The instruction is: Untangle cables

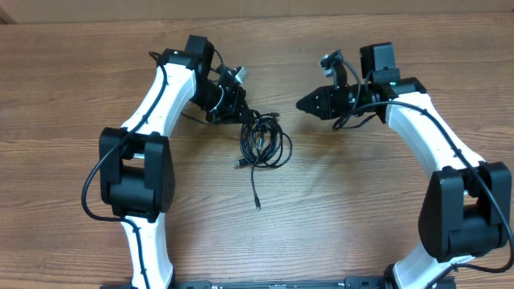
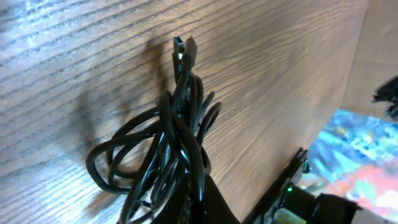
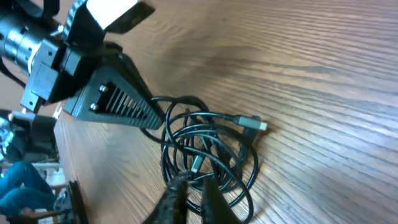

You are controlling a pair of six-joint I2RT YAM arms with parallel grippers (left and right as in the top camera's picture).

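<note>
The cables (image 1: pixel 261 140) hang as one coiled black bundle above the wooden table (image 1: pixel 361 209), between the two arms. One loose strand trails toward the front and ends in a small plug (image 1: pixel 257 205). My left gripper (image 1: pixel 233 108) is shut on the bundle's upper left edge. In the left wrist view the cables (image 2: pixel 168 143) run out from between its jaws (image 2: pixel 199 202). My right gripper (image 1: pixel 301 104) hovers just right of the bundle. In the right wrist view its fingertips (image 3: pixel 194 179) stand a narrow gap apart over the cables (image 3: pixel 205 146), with nothing gripped.
The left gripper's ribbed black finger (image 3: pixel 124 102) reaches into the right wrist view. A silver-tipped plug (image 3: pixel 252 124) sticks out of the coil. Thicker black wires run along both white arms. The table's far edge (image 1: pixel 265 18) is at the back.
</note>
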